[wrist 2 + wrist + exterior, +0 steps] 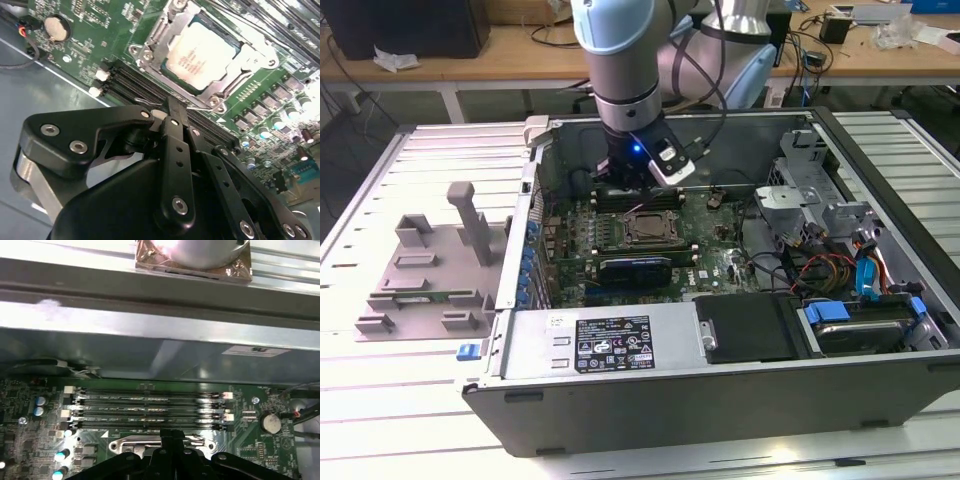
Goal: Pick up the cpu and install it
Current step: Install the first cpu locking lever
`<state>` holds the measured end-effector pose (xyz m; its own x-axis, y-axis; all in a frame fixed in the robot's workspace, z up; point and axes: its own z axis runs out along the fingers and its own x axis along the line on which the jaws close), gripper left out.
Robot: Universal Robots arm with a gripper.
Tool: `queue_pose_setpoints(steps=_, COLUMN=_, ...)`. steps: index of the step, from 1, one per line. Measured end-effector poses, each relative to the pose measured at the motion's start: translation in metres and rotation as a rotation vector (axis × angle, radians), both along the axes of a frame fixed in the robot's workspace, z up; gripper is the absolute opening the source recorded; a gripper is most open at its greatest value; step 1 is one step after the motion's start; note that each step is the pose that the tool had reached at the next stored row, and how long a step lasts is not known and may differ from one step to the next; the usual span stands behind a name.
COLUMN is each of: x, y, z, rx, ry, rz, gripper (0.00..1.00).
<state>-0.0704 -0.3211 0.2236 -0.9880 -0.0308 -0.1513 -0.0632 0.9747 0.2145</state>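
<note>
Already the cpu (202,55) sits in its socket (claw (172,112) closed above).

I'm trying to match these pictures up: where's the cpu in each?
Exterior view: cpu in the middle of the motherboard.
Second wrist view: cpu seated inside its metal frame.
First wrist view: the metal frame's edge beside the slots.
Shared landmark: memory slots.

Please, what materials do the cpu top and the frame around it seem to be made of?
The cpu top looks like matte silvery-white metal, with soft even reflections. The socket frame around it seems bare bright metal: it shows sharp glints and stamped edges. Plating cannot be told.
</note>
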Motion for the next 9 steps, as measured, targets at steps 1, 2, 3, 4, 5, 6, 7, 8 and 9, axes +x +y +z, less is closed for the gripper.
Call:
queue_pose_setpoints(steps=1, x=-0.0029, y=0.0002, z=-0.0007, rx=-0.0054, ry=-0.0043, rz=0.0, gripper=0.11)
queue_pose_setpoints(steps=2, x=-0.0038, y=0.0002, z=-0.0012, rx=-0.0078, ry=-0.0063, rz=-0.001, gripper=0.11)
queue_pose_setpoints(steps=3, x=-0.0041, y=0.0003, z=-0.0019, rx=-0.0104, ry=-0.0078, rz=-0.003, gripper=0.11)
queue_pose_setpoints(steps=4, x=-0.0041, y=0.0003, z=-0.0027, rx=-0.013, ry=-0.009, rz=-0.01, gripper=0.11)
queue_pose_setpoints(steps=5, x=-0.0041, y=0.0003, z=-0.0032, rx=-0.0131, ry=-0.009, rz=-0.021, gripper=0.11)
queue_pose_setpoints(steps=6, x=-0.0041, y=0.0003, z=-0.0037, rx=-0.0131, ry=-0.009, rz=-0.032, gripper=0.11)
queue_pose_setpoints(steps=7, x=-0.0041, y=0.0003, z=-0.0041, rx=-0.0132, ry=-0.0089, rz=-0.045, gripper=0.11)
queue_pose_setpoints(steps=8, x=-0.0041, y=0.0004, z=-0.0044, rx=-0.0133, ry=-0.0089, rz=-0.056, gripper=0.11)
queue_pose_setpoints(steps=9, x=-0.0041, y=0.0008, z=-0.0048, rx=-0.0133, ry=-0.0089, rz=-0.062, gripper=0.11)
